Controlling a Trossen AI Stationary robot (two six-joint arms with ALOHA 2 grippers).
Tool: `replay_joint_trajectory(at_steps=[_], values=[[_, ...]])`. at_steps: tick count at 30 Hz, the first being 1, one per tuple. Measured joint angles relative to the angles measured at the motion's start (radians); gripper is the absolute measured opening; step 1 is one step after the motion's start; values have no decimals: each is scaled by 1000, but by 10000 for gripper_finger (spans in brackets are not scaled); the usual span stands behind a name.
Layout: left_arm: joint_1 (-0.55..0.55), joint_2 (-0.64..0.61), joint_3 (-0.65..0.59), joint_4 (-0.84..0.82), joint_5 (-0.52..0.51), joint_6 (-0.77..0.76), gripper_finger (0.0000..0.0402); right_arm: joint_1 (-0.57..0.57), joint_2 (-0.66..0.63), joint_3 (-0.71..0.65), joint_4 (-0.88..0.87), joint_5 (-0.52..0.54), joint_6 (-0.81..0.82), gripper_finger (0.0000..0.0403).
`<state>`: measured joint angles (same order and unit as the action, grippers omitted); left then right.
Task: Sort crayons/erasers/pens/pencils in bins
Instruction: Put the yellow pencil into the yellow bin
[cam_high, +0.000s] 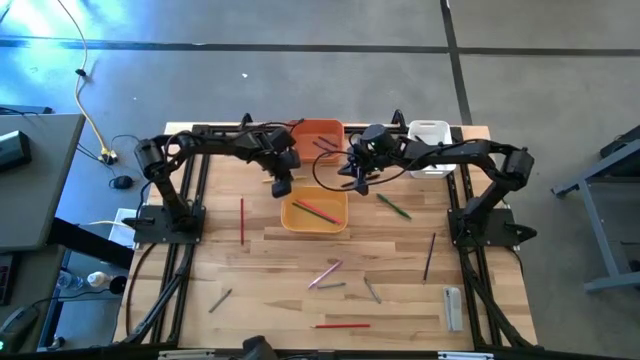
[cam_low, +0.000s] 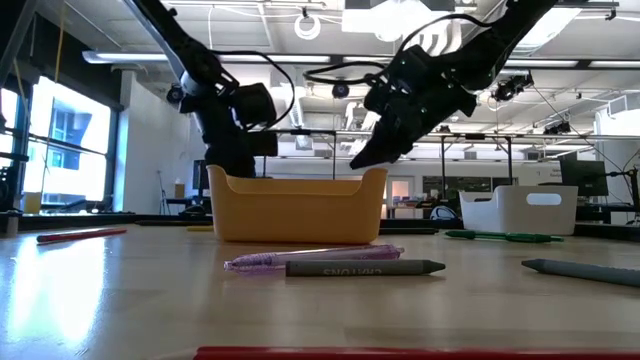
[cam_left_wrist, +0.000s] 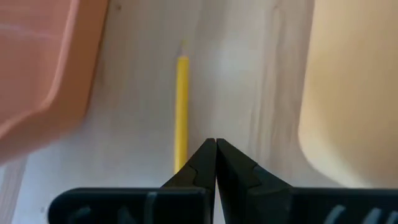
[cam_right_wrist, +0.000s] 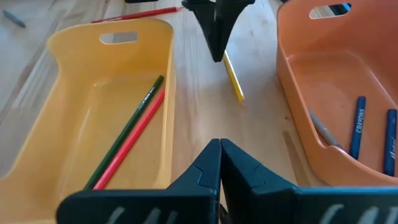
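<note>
The yellow pencil (cam_left_wrist: 181, 112) lies flat on the table in the gap between the orange bin (cam_right_wrist: 336, 81) and the yellow-orange bin (cam_right_wrist: 74, 112). It is just beside the tip of the left gripper (cam_left_wrist: 216, 144), slightly to one side, and its long axis runs straight ahead of the fingers, away from them. The right gripper (cam_right_wrist: 220, 144) is farther from it, with the pencil ahead and the left gripper beyond. So the left arm is nearer. Both grippers have their fingers pressed fully together and hold nothing. I judge the left one must first open before it can take the pencil.
</note>
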<state>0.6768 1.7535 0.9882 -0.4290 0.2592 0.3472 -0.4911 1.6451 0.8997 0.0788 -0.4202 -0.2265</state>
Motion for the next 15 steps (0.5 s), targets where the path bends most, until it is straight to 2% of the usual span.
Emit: replay_joint_trajectory(at_steps=[4,6,10,15], values=[[-23,0,0,26,-7,-17,0,0,0,-7,2,0,-4,0],[-33,-2,2,14,-46,-13,0,0,0,-37,35,0,-9,0],[-24,-65,11,-118,-128,13,0,-11,0,-106,109,1,20,0],[25,-171,-18,-232,-101,22,0,-20,-3,-158,152,1,39,0]])
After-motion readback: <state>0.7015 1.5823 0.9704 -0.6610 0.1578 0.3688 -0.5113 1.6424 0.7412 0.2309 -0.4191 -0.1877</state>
